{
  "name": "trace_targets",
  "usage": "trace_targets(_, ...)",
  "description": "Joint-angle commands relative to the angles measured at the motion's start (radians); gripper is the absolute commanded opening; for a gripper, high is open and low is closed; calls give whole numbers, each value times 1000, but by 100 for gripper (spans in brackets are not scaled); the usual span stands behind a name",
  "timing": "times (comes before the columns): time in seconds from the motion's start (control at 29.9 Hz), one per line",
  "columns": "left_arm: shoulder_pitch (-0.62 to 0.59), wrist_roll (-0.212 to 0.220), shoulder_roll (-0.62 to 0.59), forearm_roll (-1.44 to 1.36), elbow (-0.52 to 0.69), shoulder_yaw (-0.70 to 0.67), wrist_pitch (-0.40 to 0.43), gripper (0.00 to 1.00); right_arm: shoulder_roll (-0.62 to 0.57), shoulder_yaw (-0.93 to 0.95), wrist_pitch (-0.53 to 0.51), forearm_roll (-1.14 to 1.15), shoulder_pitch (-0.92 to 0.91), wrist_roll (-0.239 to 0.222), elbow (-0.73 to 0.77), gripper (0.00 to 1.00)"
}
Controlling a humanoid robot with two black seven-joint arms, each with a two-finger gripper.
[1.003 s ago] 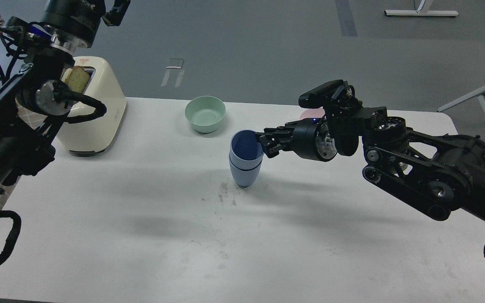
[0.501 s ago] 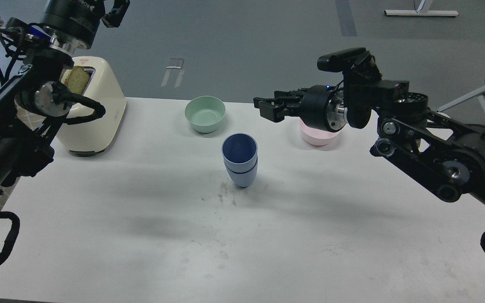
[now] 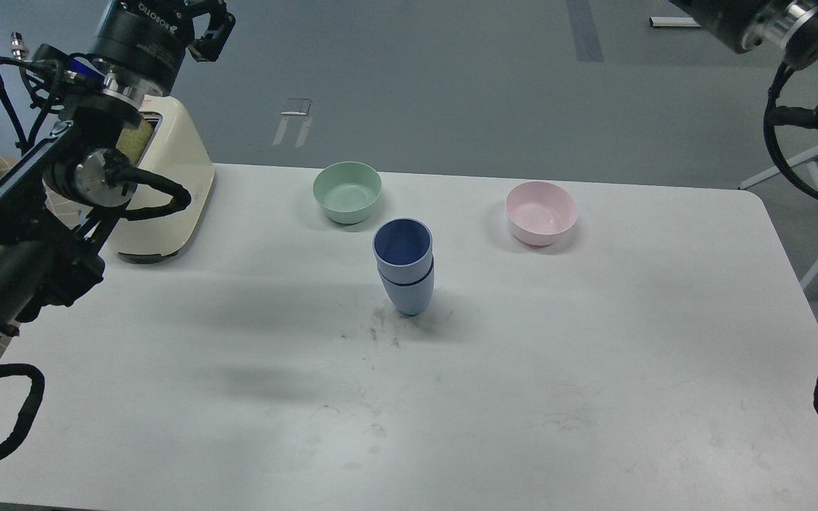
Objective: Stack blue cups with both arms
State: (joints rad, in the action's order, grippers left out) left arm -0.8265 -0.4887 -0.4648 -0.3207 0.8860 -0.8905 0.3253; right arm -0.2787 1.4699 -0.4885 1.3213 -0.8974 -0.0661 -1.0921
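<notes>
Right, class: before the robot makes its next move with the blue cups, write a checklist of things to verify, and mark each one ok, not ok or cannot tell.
1. Blue cups nested one inside the other: ok.
2. Stack upright on the white table: ok, though the upper cup seems to lean slightly.
3. Stack apart from the mint-green bowl and the pale pink bowl: ok.
4. Left gripper away from the stack: ok, it is raised above the cream toaster.
5. Left gripper open or shut: cannot tell, it sits at the top edge.
6. Right gripper away from the stack: ok, the right arm is raised, at the top corner.
</notes>
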Motion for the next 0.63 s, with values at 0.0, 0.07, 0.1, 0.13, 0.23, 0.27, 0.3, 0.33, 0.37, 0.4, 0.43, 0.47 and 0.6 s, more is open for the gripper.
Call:
trace_targets(0.0, 3, 0, -2, 0, -10, 1, 14, 98, -2, 102, 0, -147, 40, 2, 79, 100)
trace_targets(0.07, 3, 0, -6, 0, -12, -1, 26, 98, -2, 139, 0, -232, 71, 2, 97, 100)
trace_targets(0.1, 3, 0, -9, 3, -13, -2, 38, 98, -2, 162, 7, -290, 90, 2, 100, 100)
trace_targets(0.13, 3, 0, -11, 5, -13, -4, 44, 98, -1, 174, 17, -319, 103, 2, 106, 100)
trace_targets(0.23, 12, 1, -12, 11, -15, -8, 61, 98, 4, 196, 63, -431, 155, 2, 109, 100)
trace_targets(0.27, 21, 8, -11, 11, -15, -14, 63, 98, 4, 201, 89, -476, 169, 2, 112, 100)
trace_targets(0.3, 24, 19, -11, 12, -15, -18, 63, 98, 4, 201, 114, -508, 178, 2, 112, 100)
trace_targets(0.33, 23, 24, -11, 14, -15, -18, 61, 98, 4, 201, 128, -519, 184, 2, 112, 100)
trace_targets(0.37, 24, 30, -11, 14, -15, -19, 61, 98, 4, 201, 137, -527, 192, 2, 112, 100)
trace_targets(0.4, 24, 39, -11, 15, -15, -19, 61, 98, 4, 202, 145, -531, 207, 2, 107, 100)
trace_targets(0.43, 24, 41, -11, 15, -15, -19, 61, 98, 4, 202, 145, -531, 213, 2, 106, 100)
trace_targets(0.47, 23, 42, -11, 17, -15, -21, 61, 98, 4, 208, 143, -531, 227, 2, 103, 100)
trace_targets(0.6, 23, 42, -6, 17, -15, -22, 60, 98, 7, 240, 140, -531, 247, 3, 101, 100)
